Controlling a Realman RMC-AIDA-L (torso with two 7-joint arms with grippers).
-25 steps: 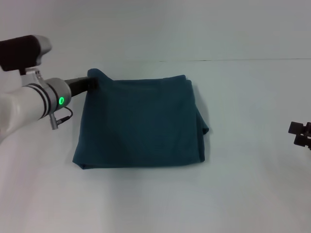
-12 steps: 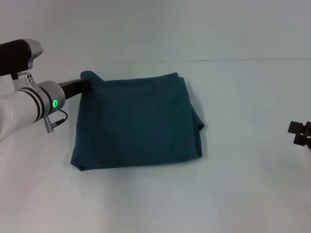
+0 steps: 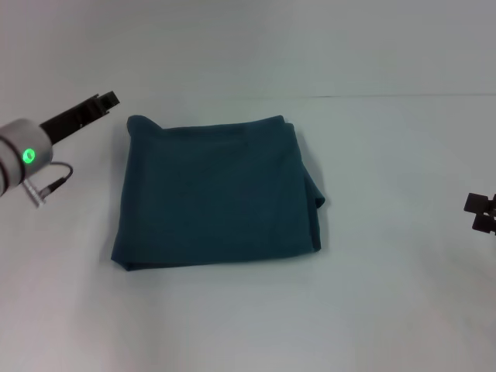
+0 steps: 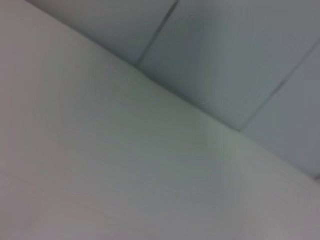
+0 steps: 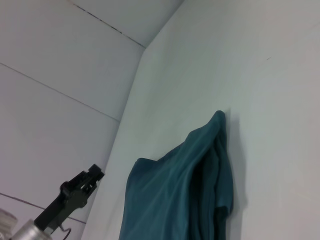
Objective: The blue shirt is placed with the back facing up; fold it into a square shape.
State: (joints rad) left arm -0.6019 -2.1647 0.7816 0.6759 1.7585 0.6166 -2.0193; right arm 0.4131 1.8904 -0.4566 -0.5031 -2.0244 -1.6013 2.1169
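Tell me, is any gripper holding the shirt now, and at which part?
No. The blue shirt lies folded on the table, free. The left gripper is off its far-left corner; the right gripper is parked far right.

White left arm (image 3: 19, 159), green light, black end effector (image 3: 105, 101).

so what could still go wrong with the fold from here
The blue shirt lies folded on the table, roughly square. Two risks:

1. A bunched flap sticks out at its right edge; the layers there look loose and may slip open.

2. The left claw hangs just off the shirt's far-left corner, so a careless move might snag that raised corner and undo the fold.

The right claw sits at the table's right edge.
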